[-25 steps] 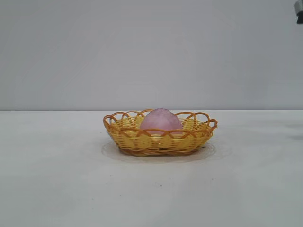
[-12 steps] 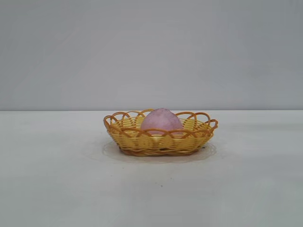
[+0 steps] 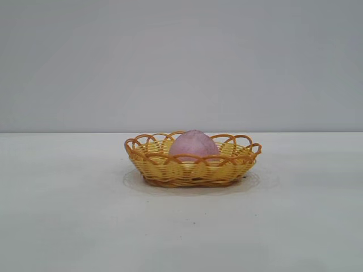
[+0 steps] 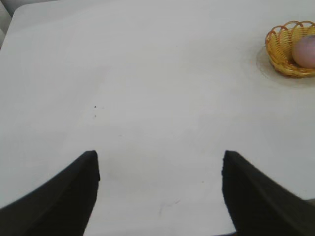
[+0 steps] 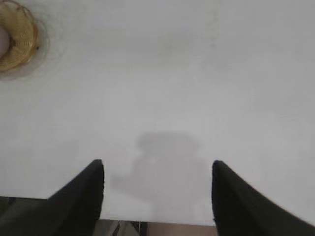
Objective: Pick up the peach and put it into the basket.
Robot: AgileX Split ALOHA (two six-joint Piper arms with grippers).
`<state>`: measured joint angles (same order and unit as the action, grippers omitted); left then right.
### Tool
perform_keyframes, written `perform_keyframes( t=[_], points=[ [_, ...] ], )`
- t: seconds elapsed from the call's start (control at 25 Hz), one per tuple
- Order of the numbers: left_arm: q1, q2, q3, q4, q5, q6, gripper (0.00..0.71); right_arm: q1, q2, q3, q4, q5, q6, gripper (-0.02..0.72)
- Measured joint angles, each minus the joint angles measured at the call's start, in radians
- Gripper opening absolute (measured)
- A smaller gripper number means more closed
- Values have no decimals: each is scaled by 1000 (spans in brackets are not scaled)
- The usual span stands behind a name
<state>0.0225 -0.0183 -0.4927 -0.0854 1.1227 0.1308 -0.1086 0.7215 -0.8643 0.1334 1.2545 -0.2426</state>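
Observation:
The pink-mauve peach (image 3: 193,144) rests inside the yellow-orange wicker basket (image 3: 153,164) at the middle of the white table. The basket (image 4: 278,46) with the peach (image 4: 305,51) also shows far off in the left wrist view, and part of the basket (image 5: 19,37) shows in the right wrist view. My left gripper (image 4: 160,160) hangs open over bare table, far from the basket, with nothing between its fingers. My right gripper (image 5: 157,167) is open too, empty, above the table near its edge. Neither arm appears in the exterior view.
The white table (image 3: 68,215) stretches wide around the basket, with a plain grey wall behind. The table's edge (image 5: 157,222) lies just under the right gripper, where its shadow falls on the surface.
A dark piece of the right arm at the exterior view's top right corner one second ago has gone out of view. Basket and peach have not moved.

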Motion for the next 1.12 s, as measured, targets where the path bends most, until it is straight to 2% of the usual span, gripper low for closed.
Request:
perform_keyframes(
  t=[0.4,0.68,0.88,1.12],
  points=[
    [0,0,0,0,0,0,515,0,-419,319,2,8,4,406],
    [0,-2,0,0,-2,0,515,4,-464,371,31,-102,12,406],
    [0,-2,0,0,-2,0,515,6,-464,375,37,-111,12,406],
    [0,-2,0,0,-2,0,515,60,-464,375,39,-113,14,406]
  ],
)
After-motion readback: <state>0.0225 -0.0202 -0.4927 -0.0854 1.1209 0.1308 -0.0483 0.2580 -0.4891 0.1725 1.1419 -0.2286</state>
